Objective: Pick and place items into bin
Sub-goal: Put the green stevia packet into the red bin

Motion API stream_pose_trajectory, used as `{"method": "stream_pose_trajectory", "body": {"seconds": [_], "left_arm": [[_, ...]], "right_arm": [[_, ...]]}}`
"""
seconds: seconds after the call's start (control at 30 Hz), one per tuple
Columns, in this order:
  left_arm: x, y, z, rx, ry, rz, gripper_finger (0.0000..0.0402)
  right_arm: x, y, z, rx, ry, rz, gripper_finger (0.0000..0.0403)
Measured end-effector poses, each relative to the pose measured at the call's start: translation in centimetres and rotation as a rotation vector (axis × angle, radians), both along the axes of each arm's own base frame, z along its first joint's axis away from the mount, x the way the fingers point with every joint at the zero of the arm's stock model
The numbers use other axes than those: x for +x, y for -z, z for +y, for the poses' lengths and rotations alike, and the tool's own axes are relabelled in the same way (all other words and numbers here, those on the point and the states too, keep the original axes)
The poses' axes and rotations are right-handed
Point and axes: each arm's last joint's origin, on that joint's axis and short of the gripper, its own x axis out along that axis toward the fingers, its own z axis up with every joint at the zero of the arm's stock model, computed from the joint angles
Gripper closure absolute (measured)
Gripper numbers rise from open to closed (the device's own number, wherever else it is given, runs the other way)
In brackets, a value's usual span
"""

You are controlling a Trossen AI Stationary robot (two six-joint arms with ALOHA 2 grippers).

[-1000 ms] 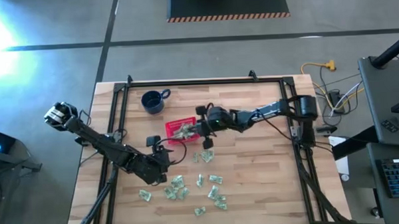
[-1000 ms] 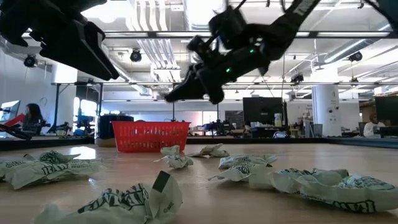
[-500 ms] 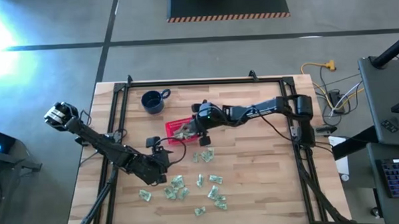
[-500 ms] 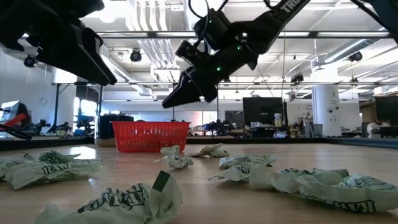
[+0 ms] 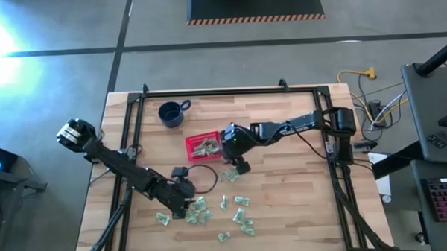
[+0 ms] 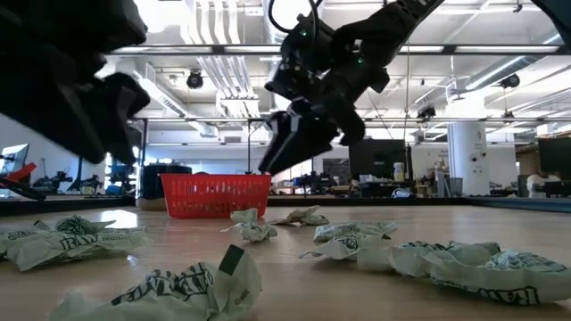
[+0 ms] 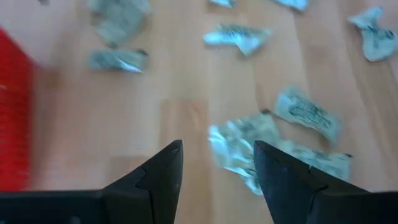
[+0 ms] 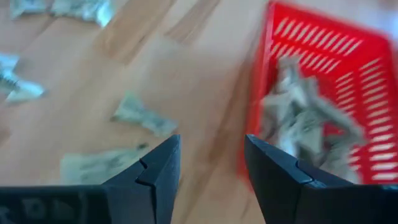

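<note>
The red bin (image 5: pixel 191 144) stands mid-table with several pale green-and-white items (image 5: pixel 204 148) in it; the right wrist view shows those items (image 8: pixel 303 121) against the bin's latticed wall (image 8: pixel 348 46). My right gripper (image 5: pixel 232 151) hangs open above the table beside the bin's right edge, with nothing between its fingers (image 8: pixel 211 158). More items (image 5: pixel 200 212) lie scattered on the wood toward the near edge. My left gripper (image 5: pixel 184 203) is open, low over those items (image 7: pixel 249 149), touching none that I can see.
A dark blue mug (image 5: pixel 171 114) stands at the far left of the bin. A black cable loop (image 5: pixel 204 178) lies between the bin and the scattered items. Two loose items (image 5: pixel 229 174) lie just near of the right gripper. A black frame (image 5: pixel 207 92) borders the table.
My right gripper has opened and let go of the item that it held over the bin; the item now lies in the bin. The gripper has swung from over the bin to its right edge and tipped. My left gripper has sunk toward the near edge, over the scattered items.
</note>
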Motion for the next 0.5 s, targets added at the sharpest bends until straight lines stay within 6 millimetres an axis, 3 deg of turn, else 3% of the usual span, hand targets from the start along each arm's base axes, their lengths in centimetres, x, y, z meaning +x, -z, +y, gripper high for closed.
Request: {"method": "stream_pose_trajectory", "body": {"seconds": [0.23,0.5], "left_arm": [[0.1,1.8,-1.1,-0.053,-0.02,0.077,0.0222],[0.7,3.2,-1.6,-0.07,-0.031,0.098,0.0222]], "right_arm": [[-1.0,1.3,1.5,0.012,-0.029,0.087,0.0251],[-2.3,1.7,1.6,0.037,0.003,0.111,0.0266]]}}
